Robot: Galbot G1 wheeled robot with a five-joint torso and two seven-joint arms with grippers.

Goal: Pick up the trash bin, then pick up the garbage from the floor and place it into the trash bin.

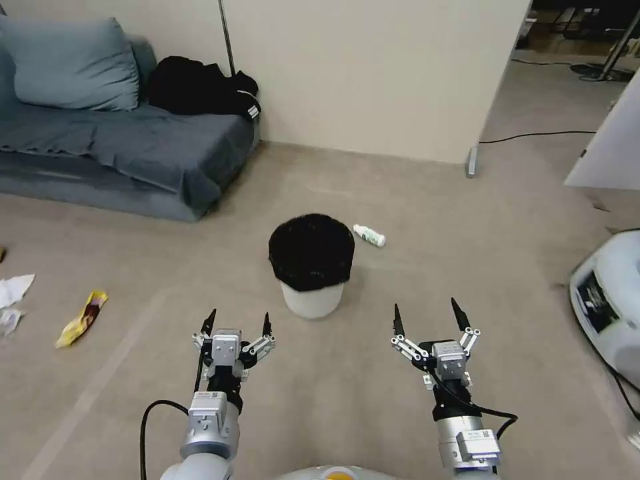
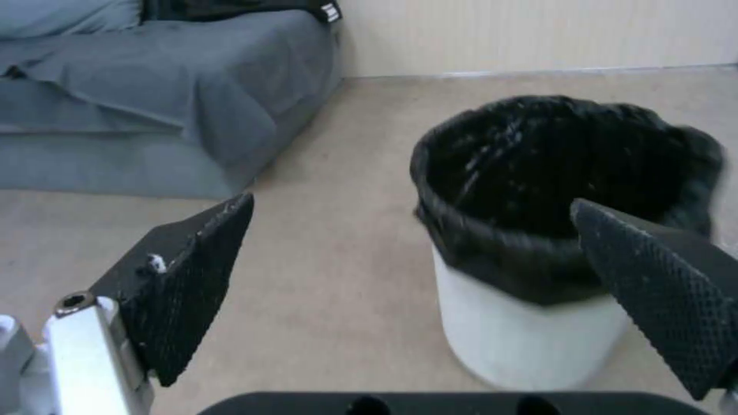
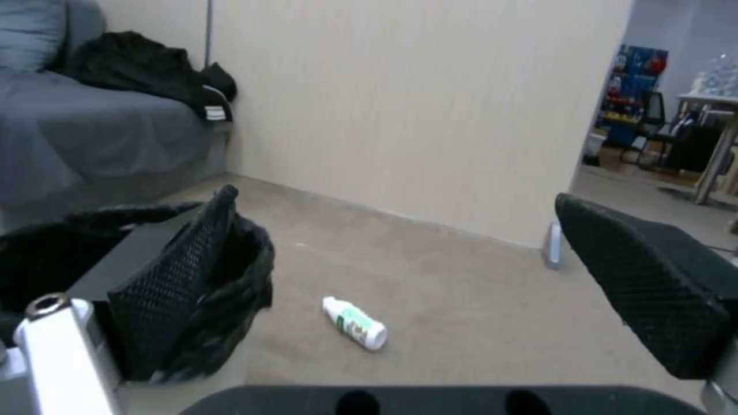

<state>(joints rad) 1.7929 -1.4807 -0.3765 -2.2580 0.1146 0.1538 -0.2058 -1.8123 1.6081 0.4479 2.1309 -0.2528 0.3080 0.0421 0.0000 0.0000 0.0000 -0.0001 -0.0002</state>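
Observation:
The trash bin [image 1: 311, 267] stands upright on the carpet ahead of me, white with a black bag folded over its rim; in the left wrist view the trash bin [image 2: 538, 242] is close and its inside looks dark. Garbage lies around it: a white green-label bottle [image 1: 369, 235] just right of the bin, also the bottle [image 3: 354, 323] in the right wrist view, a yellow wrapper [image 1: 83, 318] and crumpled white tissue [image 1: 13, 291] at far left. My left gripper [image 1: 237, 323] hovers open short of the bin, slightly left. My right gripper [image 1: 429, 315] hangs open to the bin's right.
A grey sofa bed [image 1: 113, 147] with a pillow and black clothing [image 1: 200, 87] fills the back left. A beige wall [image 1: 373, 73] stands behind the bin. A white machine [image 1: 610, 300] sits at the right edge, with cables on the floor.

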